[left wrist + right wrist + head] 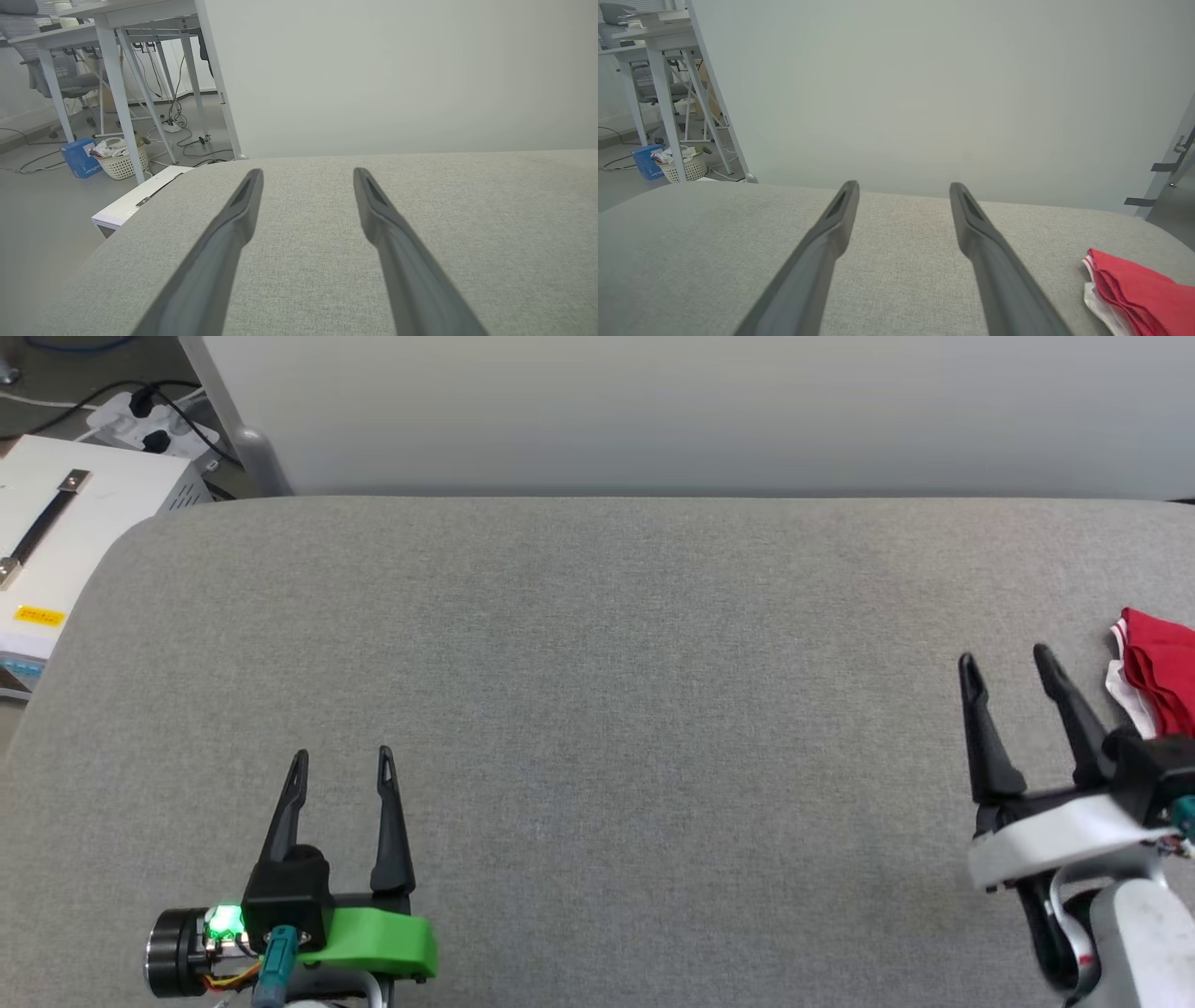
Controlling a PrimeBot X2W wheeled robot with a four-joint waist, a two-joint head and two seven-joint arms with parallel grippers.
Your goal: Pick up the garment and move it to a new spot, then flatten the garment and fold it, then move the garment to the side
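Garment [1158,665] is lying folded at the right edge of the desk [597,709], looks parked aside, so I'm holding left fingers [390,821] and right fingers [980,728] spread wide, gripping nothing

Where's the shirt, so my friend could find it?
Look at the big grey pad. Go to its right edge, just beside the right gripper. The shirt is the folded red and white bundle, the only colourful cloth there.

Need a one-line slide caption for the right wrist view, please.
Open right gripper above the grey fabric surface, with the folded red-and-white garment lying apart to its right.
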